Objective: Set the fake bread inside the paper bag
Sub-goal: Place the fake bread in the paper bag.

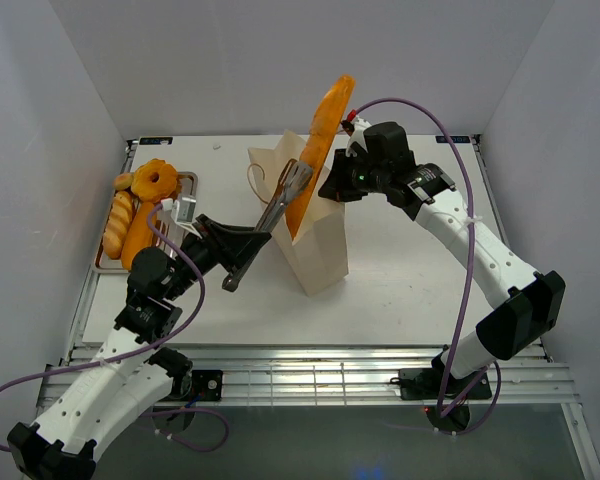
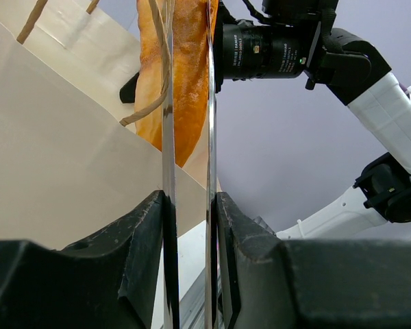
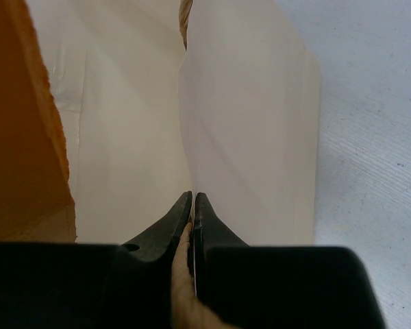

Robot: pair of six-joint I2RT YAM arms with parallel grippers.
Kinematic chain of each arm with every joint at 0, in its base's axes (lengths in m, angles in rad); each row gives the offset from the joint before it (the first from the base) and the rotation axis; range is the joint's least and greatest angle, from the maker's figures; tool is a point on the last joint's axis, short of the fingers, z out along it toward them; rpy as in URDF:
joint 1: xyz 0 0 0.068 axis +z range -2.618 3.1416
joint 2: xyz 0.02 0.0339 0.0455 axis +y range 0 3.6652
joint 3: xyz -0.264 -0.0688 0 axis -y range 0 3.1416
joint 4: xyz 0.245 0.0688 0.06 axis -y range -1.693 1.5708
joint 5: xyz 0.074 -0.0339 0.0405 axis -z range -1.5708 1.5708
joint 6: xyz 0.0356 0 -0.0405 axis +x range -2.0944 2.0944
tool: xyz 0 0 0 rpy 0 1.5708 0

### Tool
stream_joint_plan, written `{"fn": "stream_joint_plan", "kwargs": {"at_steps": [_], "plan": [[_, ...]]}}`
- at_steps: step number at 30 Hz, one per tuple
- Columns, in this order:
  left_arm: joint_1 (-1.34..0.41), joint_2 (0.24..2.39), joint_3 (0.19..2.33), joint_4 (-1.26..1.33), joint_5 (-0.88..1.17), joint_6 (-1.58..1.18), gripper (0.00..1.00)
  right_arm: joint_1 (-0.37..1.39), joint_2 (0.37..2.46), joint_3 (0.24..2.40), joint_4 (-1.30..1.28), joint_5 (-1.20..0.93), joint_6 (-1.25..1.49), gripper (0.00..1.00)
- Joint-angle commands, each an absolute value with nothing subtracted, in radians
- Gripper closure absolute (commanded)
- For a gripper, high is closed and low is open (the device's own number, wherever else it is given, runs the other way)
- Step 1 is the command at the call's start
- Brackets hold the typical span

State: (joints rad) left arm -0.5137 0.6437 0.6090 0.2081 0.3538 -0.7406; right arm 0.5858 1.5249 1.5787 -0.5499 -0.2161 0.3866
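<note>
Top view: left fingers (image 1: 238, 248) clamped on thin steel tongs (image 1: 285, 195); tongs pinch a glossy orange baguette (image 1: 323, 130), standing steep, lower end in the mouth of the tan paper bag (image 1: 315, 255), top sticking out; right fingers (image 1: 332, 188) pinch the bag's rim; bag upright mid-counter (image 1: 410, 270); metal tray (image 1: 100, 265) at left carries a ring doughnut (image 1: 155, 180) and more loaves (image 1: 122, 220), well apart from the bag.

Left wrist: fingers (image 2: 140, 240) squeeze both blades of the tongs (image 2: 168, 137); cord handle (image 2: 147, 113) crosses in front of the baguette (image 2: 188, 82); right arm's camera (image 2: 267, 48) behind.

Right wrist: fingers (image 3: 166, 229) closed on the smooth wall of the paper bag (image 3: 246, 123); baguette (image 3: 20, 137) at left, on the wall's inner side.
</note>
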Motion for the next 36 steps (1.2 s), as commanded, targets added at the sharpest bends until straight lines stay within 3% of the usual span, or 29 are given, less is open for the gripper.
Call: {"fn": "stream_joint_plan", "kwargs": {"at_steps": [1, 14, 25, 36], "plan": [[-0.515, 0.608, 0.607, 0.239, 0.338, -0.726, 0.57, 0.577, 1.491, 1.6, -0.512, -0.236, 0.391, 0.92], [-0.515, 0.502, 0.565, 0.147, 0.268, -0.716, 0.57, 0.561, 1.477, 1.591, -0.499, -0.244, 0.411, 0.92], [-0.515, 0.545, 0.581, 0.163, 0.284, -0.719, 0.51, 0.557, 1.488, 1.589, -0.477, -0.302, 0.434, 0.92], [-0.515, 0.548, 0.603, 0.167, 0.276, -0.719, 0.5, 0.545, 1.488, 1.582, -0.477, -0.319, 0.431, 0.92]]}}
